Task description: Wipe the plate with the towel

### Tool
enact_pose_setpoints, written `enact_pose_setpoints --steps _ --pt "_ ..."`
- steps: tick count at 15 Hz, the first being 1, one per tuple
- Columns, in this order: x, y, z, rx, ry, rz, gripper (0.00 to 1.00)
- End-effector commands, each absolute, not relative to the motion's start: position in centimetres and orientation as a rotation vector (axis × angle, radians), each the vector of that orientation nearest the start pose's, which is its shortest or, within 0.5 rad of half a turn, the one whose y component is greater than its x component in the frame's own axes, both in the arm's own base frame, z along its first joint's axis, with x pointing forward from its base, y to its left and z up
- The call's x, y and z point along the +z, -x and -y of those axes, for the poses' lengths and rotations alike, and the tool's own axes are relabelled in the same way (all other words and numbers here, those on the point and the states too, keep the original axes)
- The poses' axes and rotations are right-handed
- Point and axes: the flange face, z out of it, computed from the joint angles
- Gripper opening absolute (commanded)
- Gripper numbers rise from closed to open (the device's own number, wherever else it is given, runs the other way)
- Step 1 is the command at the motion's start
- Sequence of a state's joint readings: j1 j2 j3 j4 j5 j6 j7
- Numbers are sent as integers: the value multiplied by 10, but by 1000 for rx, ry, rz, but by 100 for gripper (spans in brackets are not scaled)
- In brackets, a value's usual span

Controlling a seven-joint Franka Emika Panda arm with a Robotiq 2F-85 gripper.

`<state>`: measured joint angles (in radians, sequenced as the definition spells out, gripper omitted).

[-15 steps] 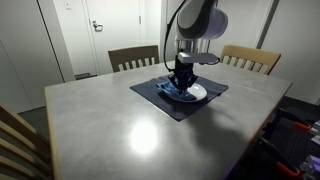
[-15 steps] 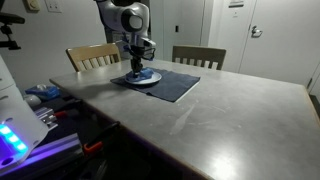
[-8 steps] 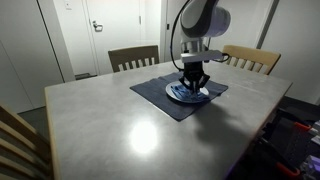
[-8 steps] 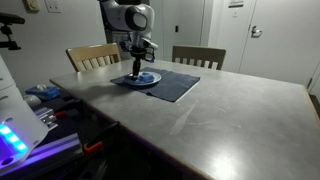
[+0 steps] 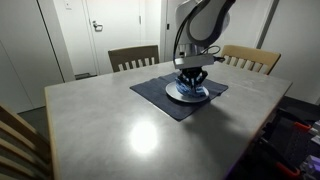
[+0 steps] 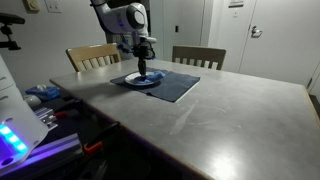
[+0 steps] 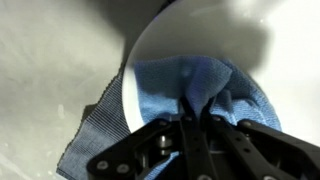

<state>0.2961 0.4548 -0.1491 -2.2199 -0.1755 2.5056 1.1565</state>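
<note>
Gripper (image 7: pixel 192 108): jaws pinched together on a fold of the towel, low in the middle of the wrist view.
Towel (image 7: pixel 200 82): blue, bunched on the plate.
Plate (image 7: pixel 205 35): white, on a dark mat (image 5: pixel 160 100), right of centre in an exterior view.

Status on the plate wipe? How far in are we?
Done: the gripper is shut on the blue towel, and the towel lies on the white plate, which sits on the dark placemat. In hand: the wipe itself, with the towel pressed to the plate. Left: covering the bare part of the plate, then letting go. How much is already wiped cannot be told.
</note>
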Motion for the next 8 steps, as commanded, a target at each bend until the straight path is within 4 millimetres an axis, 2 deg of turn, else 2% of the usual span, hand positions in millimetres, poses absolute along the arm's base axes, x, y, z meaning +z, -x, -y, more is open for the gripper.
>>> enact_pose_setpoints --steps 1,6,8 --pt "144 -528 -90 -98 3151 -1164 2" --pt "149 -530 -114 -236 3164 -741 2" --pt "151 -524 -119 -213 3142 -594 2"
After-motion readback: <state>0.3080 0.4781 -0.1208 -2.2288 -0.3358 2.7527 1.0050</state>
